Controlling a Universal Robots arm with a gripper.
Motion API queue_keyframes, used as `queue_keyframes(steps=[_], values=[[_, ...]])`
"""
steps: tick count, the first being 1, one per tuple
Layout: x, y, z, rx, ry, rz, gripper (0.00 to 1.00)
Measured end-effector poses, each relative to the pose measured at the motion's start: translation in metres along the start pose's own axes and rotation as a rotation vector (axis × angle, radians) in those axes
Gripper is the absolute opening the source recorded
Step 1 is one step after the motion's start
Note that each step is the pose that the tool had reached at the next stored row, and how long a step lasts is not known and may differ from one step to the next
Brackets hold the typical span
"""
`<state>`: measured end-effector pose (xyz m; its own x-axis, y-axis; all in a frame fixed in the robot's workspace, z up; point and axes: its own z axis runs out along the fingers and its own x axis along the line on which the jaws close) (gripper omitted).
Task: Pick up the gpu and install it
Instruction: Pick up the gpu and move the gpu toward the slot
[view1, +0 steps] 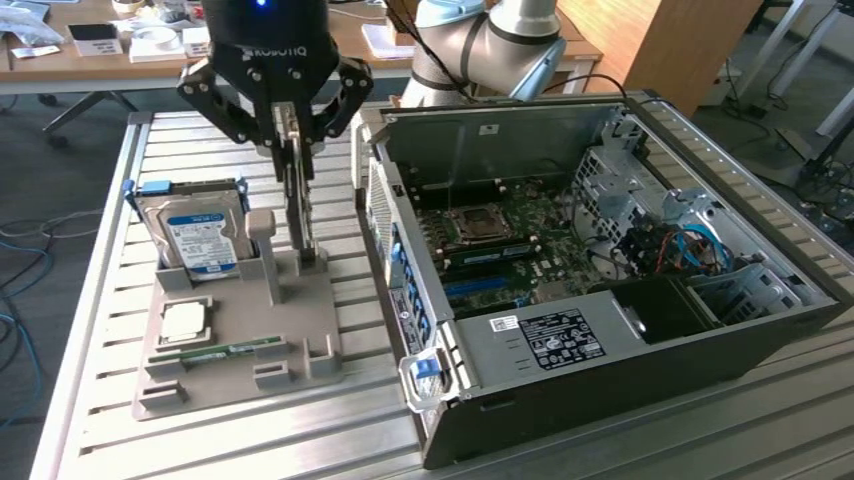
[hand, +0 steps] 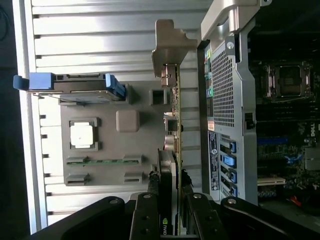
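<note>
A: Exterior view: where is your gpu (view1: 306, 220)?
B: Upright on edge at the grey stand (view1: 227, 375), at nine o'clock from the computer case (view1: 747, 330). Your gripper (view1: 294, 165) is clamped on its top edge.

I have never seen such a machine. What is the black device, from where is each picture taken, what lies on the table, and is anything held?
The machine is one robot arm, and the black claw at its end is its gripper. One picture comes from a camera standing off the arm. The other comes from a camera on the wrist, looking past the gripper. On the metal table a grey holder carries a hard drive, a processor chip and a memory stick. Beside it, on the exterior view's right, lies an open computer case. The gripper is closed on the gpu, a thin card standing on edge over the holder.
</note>
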<state>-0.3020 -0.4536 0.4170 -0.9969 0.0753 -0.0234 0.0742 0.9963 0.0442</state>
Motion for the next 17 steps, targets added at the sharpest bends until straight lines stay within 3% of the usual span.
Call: queue_keyframes(steps=[17], values=[[-0.0003, 0.0005, -0.0109, -0.0003, 0.0, 0.0, 0.27]])
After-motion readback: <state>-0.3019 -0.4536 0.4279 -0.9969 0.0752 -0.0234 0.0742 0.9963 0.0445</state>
